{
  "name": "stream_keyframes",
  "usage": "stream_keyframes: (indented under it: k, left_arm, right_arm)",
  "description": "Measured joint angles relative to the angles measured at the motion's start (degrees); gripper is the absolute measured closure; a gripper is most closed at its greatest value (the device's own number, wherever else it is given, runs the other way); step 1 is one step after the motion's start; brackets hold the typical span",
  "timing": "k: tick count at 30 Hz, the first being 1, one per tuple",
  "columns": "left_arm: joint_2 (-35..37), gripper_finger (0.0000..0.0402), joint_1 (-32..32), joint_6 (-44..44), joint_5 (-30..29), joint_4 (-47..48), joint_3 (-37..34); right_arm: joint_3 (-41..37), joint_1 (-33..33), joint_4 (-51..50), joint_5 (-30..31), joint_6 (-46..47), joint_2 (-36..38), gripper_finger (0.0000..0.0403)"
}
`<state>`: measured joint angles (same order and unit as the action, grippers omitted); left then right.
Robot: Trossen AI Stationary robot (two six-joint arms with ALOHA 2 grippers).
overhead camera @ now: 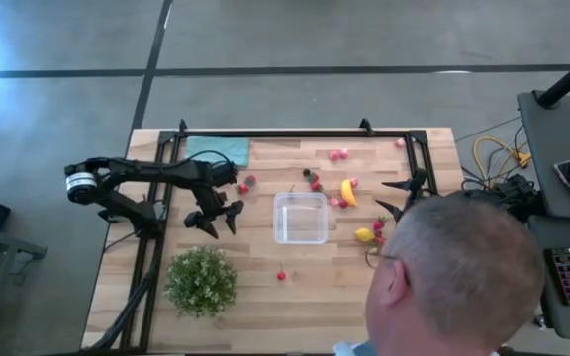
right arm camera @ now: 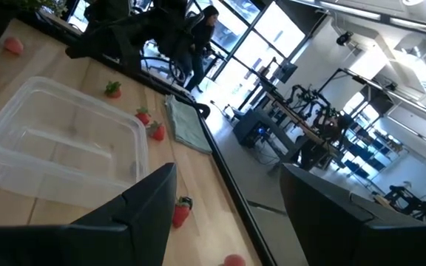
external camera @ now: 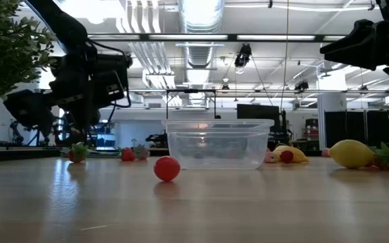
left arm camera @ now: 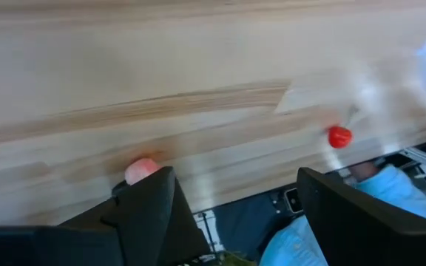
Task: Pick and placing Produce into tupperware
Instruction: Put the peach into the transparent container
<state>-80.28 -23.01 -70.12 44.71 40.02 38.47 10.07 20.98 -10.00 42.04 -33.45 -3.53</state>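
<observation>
The clear square tupperware (overhead camera: 300, 218) stands mid-table, with nothing in it, as the low view (external camera: 218, 143) also shows. Produce lies scattered on the wood: a banana (overhead camera: 348, 191), a lemon (overhead camera: 364, 234), a round red fruit (overhead camera: 281, 275) and strawberries (overhead camera: 336, 154) toward the far edge. My left gripper (overhead camera: 218, 218) hovers open to the left of the tupperware, above bare wood, with a pink fruit (left arm camera: 140, 170) by one finger. My right gripper (overhead camera: 399, 195) hangs open in the air, right of the banana.
A bushy green plant (overhead camera: 201, 280) stands at the near left and a teal cloth (overhead camera: 218, 150) lies at the far left. A person's head (overhead camera: 458, 267) leans over the near right corner and hides that part of the table. A black frame (overhead camera: 295, 133) runs along the far edge.
</observation>
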Motion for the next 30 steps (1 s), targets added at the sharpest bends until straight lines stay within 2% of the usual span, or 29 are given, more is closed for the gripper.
stream_keyframes:
  k: [4, 9, 14, 30]
  left_arm:
    - [-1.86, 0.0130, 1.65, -0.05, 1.36, 0.03, -0.12]
    - [-3.91, 0.0130, 4.07, -0.08, 7.45, 1.67, -0.52]
    - [-5.61, 0.0130, 6.33, 0.23, 7.24, 6.46, -0.99]
    - [-15.03, 0.0130, 15.29, 0.42, 4.27, 5.51, 1.63]
  right_arm:
    - [0.00, 0.00, 0.00, 0.00, 0.01, 0.00, 0.0170]
    - [0.00, 0.02, 0.00, 0.00, 0.00, 0.00, 0.0170]
    - [0.00, 0.01, -0.01, -0.01, 0.00, 0.00, 0.0170]
    - [0.00, 0.00, 0.00, -0.48, 0.00, 0.00, 0.0170]
